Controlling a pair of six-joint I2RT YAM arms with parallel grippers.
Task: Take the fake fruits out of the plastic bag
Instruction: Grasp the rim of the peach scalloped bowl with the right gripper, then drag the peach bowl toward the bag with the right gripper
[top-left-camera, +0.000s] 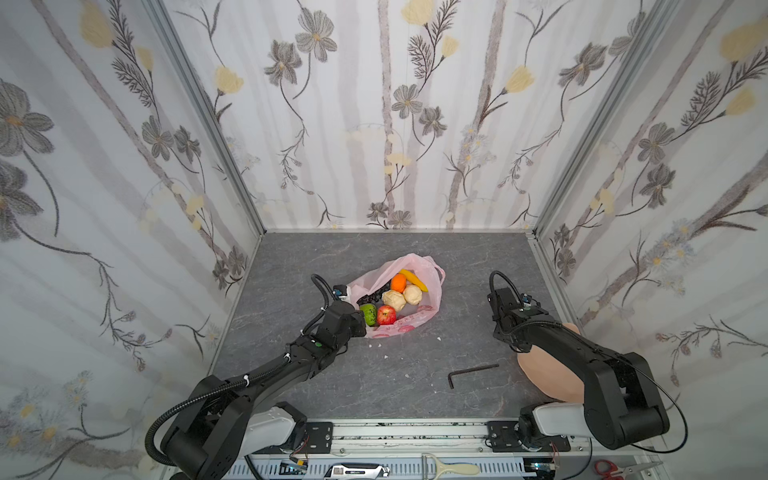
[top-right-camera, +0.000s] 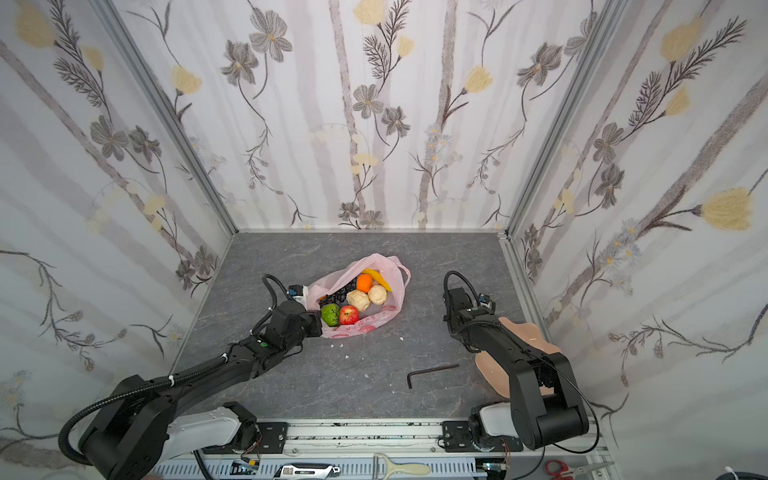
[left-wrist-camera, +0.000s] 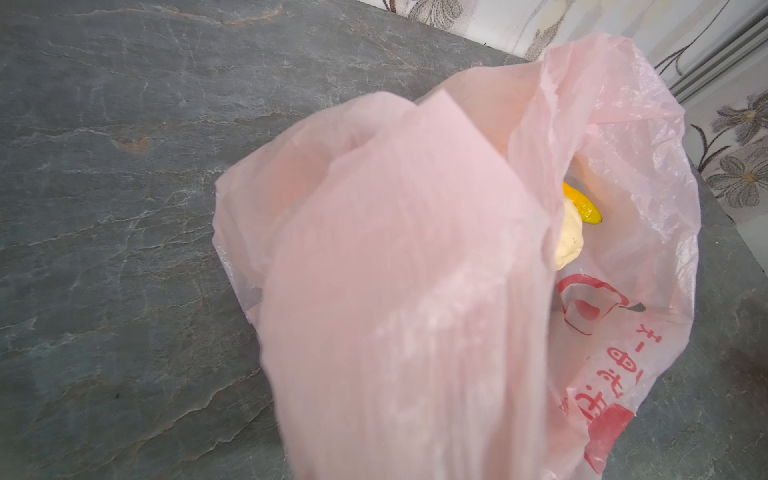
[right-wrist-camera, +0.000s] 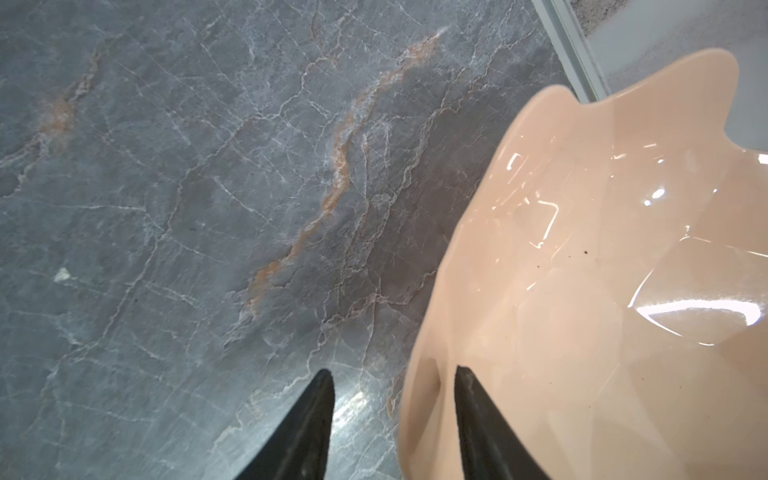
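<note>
Seeing the plastic bag (top-left-camera: 417, 264) lying open near the middle of the grey tabletop (top-left-camera: 316, 257) in both top views, with the fake fruits (top-left-camera: 395, 300) sitting inside it. Counting a red apple (top-left-camera: 386, 315) and a bumpy green fruit (top-left-camera: 368, 313) side by side at the near edge, two beige pears (top-left-camera: 412, 294) touching each other just behind them, a dark grape bunch (top-left-camera: 372, 297) on the left, and an orange (top-left-camera: 398, 282) and a yellow banana (top-left-camera: 413, 279) at the back. Finding the left gripper (top-left-camera: 358, 322) right at the bag's near left edge, just beside the green fruit. Looking through the left wrist view and getting mostly pink bag film (left-wrist-camera: 395, 291) bunched up close to the camera, hiding the fingers, which are pinching together on that raised fold. Catching there only a bit of one pear (left-wrist-camera: 569, 237), the banana's tip (left-wrist-camera: 584, 208) and the bag's red printed marks. Spotting a peach-pink wavy dish (top-left-camera: 540, 374) on the right, well apart from the bag and partly under the right arm. Seeing its shiny inside (right-wrist-camera: 582, 291) only in the right wrist view, carrying just a few dark specks. Finding the right gripper (right-wrist-camera: 392, 370) there with its fingers (right-wrist-camera: 320, 415) standing apart, one over the tabletop and one over the dish, with the dish's rim running between them; not being able to tell about touching. Noticing a dark bent key (top-left-camera: 471, 372) lying on the tabletop between bag and dish, showing only in the top views.
</note>
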